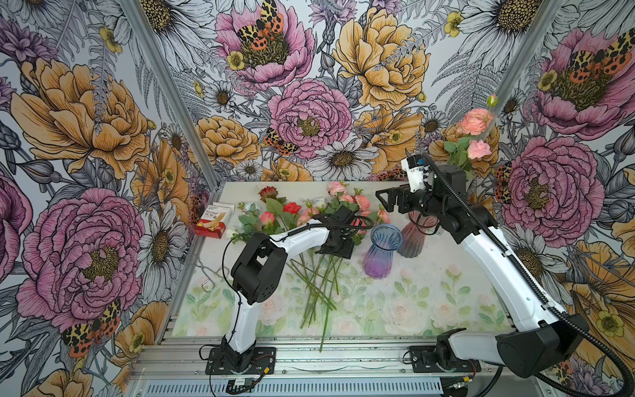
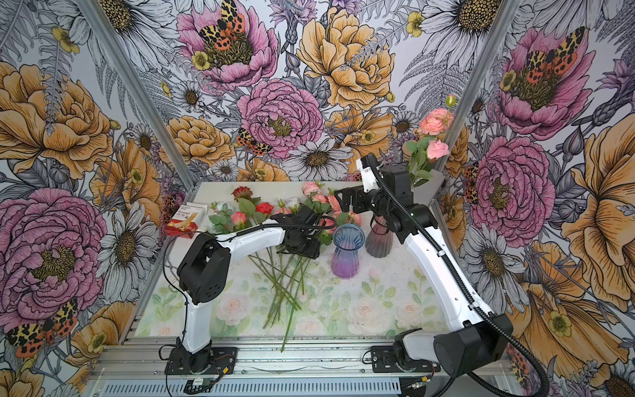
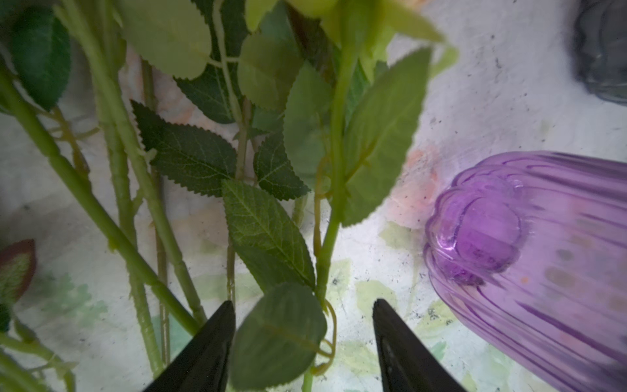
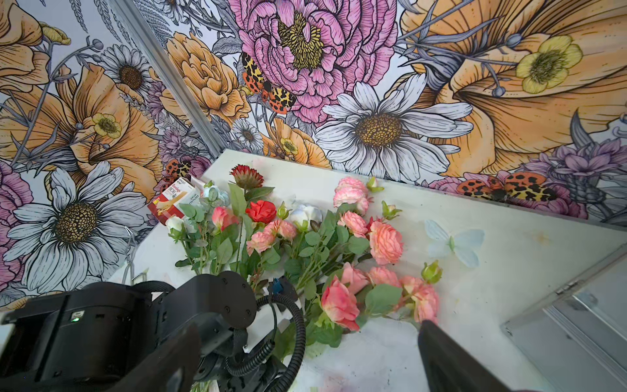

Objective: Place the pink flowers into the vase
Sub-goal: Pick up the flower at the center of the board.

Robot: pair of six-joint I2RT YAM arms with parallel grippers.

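Note:
A pile of pink flowers [image 1: 343,199] [image 2: 321,197] [image 4: 385,242] lies at the back of the table, stems [image 1: 319,285] fanned toward the front. My left gripper [image 1: 335,252] [image 3: 304,302] is down over the stems beside a blue-purple glass vase [image 1: 383,252] [image 2: 345,252] [image 3: 543,254]. Its jaws stand open around one green stem and a leaf [image 3: 281,336]. My right gripper [image 1: 386,201] [image 2: 345,201] [image 4: 307,325] hangs open and empty above a smoky red vase [image 1: 417,237]. More pink blooms [image 1: 476,137] stand upright in the smoky red vase, mostly hidden by the right arm.
Red flowers [image 1: 292,208] [image 1: 268,192] and a white rose [image 4: 307,213] lie mixed into the pile. A red-and-white bandage box [image 1: 213,220] sits at the back left, and metal tongs [image 1: 208,275] lie along the left edge.

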